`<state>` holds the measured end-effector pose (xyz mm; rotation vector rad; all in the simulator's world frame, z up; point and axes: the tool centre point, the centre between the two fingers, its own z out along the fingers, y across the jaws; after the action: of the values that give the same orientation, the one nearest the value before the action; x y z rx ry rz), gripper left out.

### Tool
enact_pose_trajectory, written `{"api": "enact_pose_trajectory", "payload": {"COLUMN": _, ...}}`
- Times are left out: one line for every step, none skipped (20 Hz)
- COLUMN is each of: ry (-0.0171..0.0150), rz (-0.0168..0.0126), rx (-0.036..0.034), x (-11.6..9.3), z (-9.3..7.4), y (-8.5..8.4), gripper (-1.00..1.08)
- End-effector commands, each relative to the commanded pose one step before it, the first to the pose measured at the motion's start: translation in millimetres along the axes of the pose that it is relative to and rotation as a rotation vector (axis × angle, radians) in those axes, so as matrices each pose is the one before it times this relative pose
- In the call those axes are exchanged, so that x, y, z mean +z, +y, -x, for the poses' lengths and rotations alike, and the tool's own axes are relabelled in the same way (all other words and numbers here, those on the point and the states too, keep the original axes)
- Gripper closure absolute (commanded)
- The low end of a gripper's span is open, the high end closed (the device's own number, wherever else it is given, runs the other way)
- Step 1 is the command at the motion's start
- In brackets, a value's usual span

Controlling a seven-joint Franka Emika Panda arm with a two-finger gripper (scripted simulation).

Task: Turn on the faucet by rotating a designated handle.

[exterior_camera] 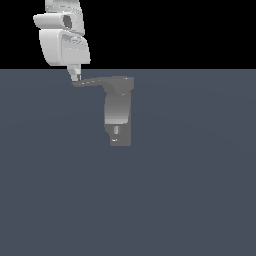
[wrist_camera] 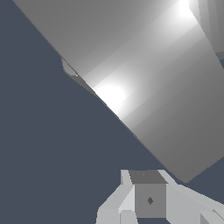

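Where the handle [exterior_camera: 97, 81] tapers off toward the exterior view's left, the gripper [exterior_camera: 76, 77] tips sit right at its pointed end, approx. touching. Faucet [exterior_camera: 120, 117] stands upright mid-floor. Can't tell finger gap or any hold.

Grey metallic faucet [exterior_camera: 119, 112], darker grey handle [exterior_camera: 95, 82], white end effector [exterior_camera: 75, 76], slate-blue ground [exterior_camera: 200, 190].

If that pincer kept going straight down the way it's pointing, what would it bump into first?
Probably the handle: the pincer points down at its thin tip and looks almost on it already. Depth is unclear, so it might just miss and reach the floor.
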<state>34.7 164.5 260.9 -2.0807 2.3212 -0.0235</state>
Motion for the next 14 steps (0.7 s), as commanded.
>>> {"api": "enact_pose_trajectory", "payload": {"ry": 0.00262, "rz": 0.00407, "rx": 0.00268, "x": 1.21, "z": -6.31, "y": 5.42, "gripper": 1.08}}
{"api": "enact_pose_trajectory", "payload": {"ry": 0.00016, "rz": 0.00067, "rx": -0.00007, "x": 0.29, "z": -1.84, "y": 2.29, "gripper": 1.08}}
{"api": "enact_pose_trajectory", "payload": {"ry": 0.00016, "rz": 0.00067, "rx": -0.00007, "x": 0.29, "z": -1.84, "y": 2.3, "gripper": 1.08}}
{"api": "enact_pose_trajectory", "payload": {"ry": 0.00016, "rz": 0.00067, "rx": -0.00008, "x": 0.29, "z": -1.85, "y": 2.31, "gripper": 1.08}}
{"api": "enact_pose_trajectory", "payload": {"ry": 0.00011, "rz": 0.00047, "rx": -0.00005, "x": 0.17, "z": -1.88, "y": 2.36, "gripper": 1.08}}
{"api": "enact_pose_trajectory", "payload": {"ry": 0.00016, "rz": 0.00067, "rx": -0.00008, "x": 0.29, "z": -1.87, "y": 2.33, "gripper": 1.08}}
{"api": "enact_pose_trajectory", "payload": {"ry": 0.00016, "rz": 0.00067, "rx": -0.00008, "x": 0.29, "z": -1.88, "y": 2.34, "gripper": 1.08}}
{"api": "enact_pose_trajectory", "payload": {"ry": 0.00016, "rz": 0.00067, "rx": -0.00008, "x": 0.29, "z": -1.88, "y": 2.35, "gripper": 1.08}}
{"api": "enact_pose_trajectory", "payload": {"ry": 0.00016, "rz": 0.00067, "rx": -0.00008, "x": 0.29, "z": -1.89, "y": 2.36, "gripper": 1.08}}
{"api": "enact_pose_trajectory", "payload": {"ry": 0.00016, "rz": 0.00067, "rx": -0.00008, "x": 0.29, "z": -1.9, "y": 2.37, "gripper": 1.08}}
{"api": "enact_pose_trajectory", "payload": {"ry": 0.00016, "rz": 0.00067, "rx": -0.00008, "x": 0.29, "z": -1.91, "y": 2.38, "gripper": 1.08}}
{"api": "enact_pose_trajectory", "payload": {"ry": 0.00016, "rz": 0.00067, "rx": -0.00008, "x": 0.28, "z": -1.91, "y": 2.39, "gripper": 1.08}}
{"api": "enact_pose_trajectory", "payload": {"ry": 0.00016, "rz": 0.00067, "rx": -0.00008, "x": 0.28, "z": -1.92, "y": 2.4, "gripper": 1.08}}
{"api": "enact_pose_trajectory", "payload": {"ry": 0.00016, "rz": 0.00067, "rx": -0.00008, "x": 0.28, "z": -1.93, "y": 2.41, "gripper": 1.08}}
